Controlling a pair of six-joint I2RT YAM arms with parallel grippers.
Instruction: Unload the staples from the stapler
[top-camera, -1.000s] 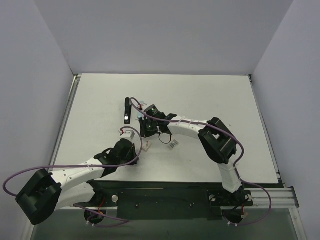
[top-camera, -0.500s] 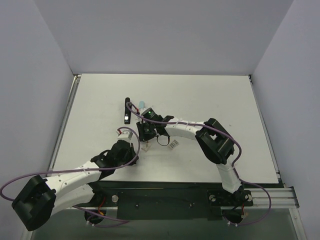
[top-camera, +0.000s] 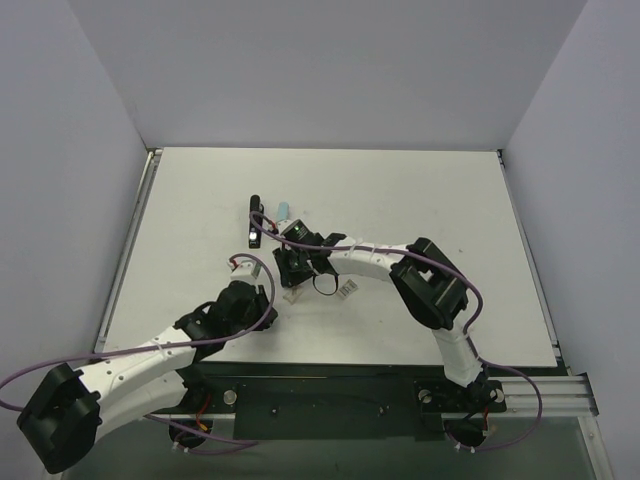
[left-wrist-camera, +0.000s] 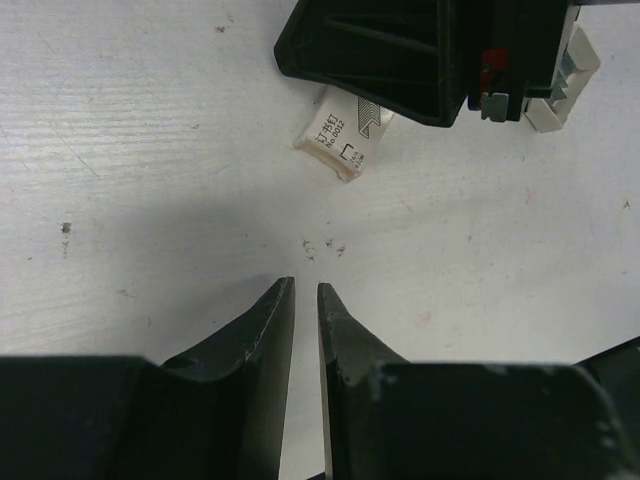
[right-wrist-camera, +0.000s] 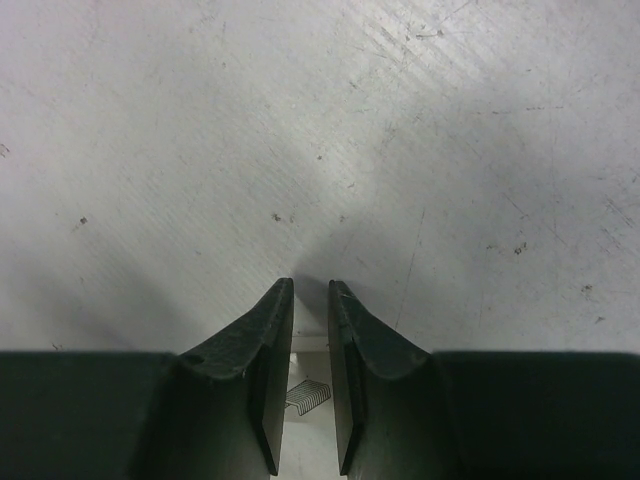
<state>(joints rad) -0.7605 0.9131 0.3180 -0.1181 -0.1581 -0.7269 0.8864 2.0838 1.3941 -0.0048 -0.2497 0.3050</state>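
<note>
The black stapler (top-camera: 254, 222) lies on the worktop (top-camera: 420, 190) near a light-blue bar (top-camera: 283, 209), just beyond both arms. The left fingers (left-wrist-camera: 262, 330) stand slightly parted, holding nothing. The right fingers (right-wrist-camera: 262, 325) are barely apart above a small white labelled box, holding nothing.

White table (top-camera: 420, 190), lilac walls (top-camera: 330, 70) (plain)

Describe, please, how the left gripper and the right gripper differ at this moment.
The left gripper has nothing between its fingers; the right gripper has nothing in its gap either. The left gripper faces a small white labelled box; the right gripper is over that box. The right gripper sits nearer the stapler. Both have black fingers, narrowly parted.
</note>
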